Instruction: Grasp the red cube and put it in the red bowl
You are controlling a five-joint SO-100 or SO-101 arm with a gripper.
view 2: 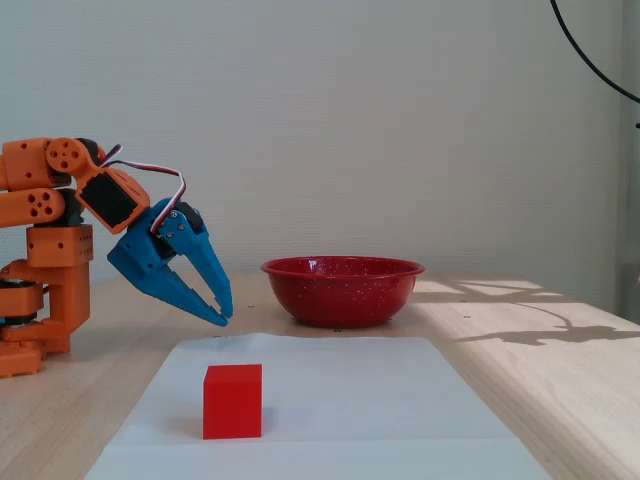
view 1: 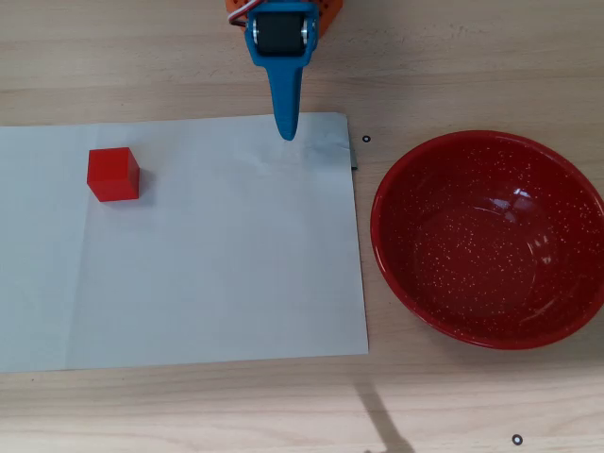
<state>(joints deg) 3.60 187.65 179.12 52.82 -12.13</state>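
On the white paper sheet (view 1: 217, 274), left side in the overhead view, red cube (view 1: 113, 175) sits free, nothing touching it. Blue end effector (view 1: 286, 132) hovers mid-frame over the sheet's far edge, well apart from cube, fingertips nearly together, empty. Red bowl (view 1: 396, 274) sits on the table (view 1: 189, 406) right of the sheet, upright, nothing inside

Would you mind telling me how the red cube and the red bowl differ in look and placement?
The red cube is small, matte and boxy; the red bowl is far wider, round and glossy with white speckles. The cube sits on the white paper sheet, while the bowl rests on the bare wooden table beside it. Both are red and untouched by the gripper.
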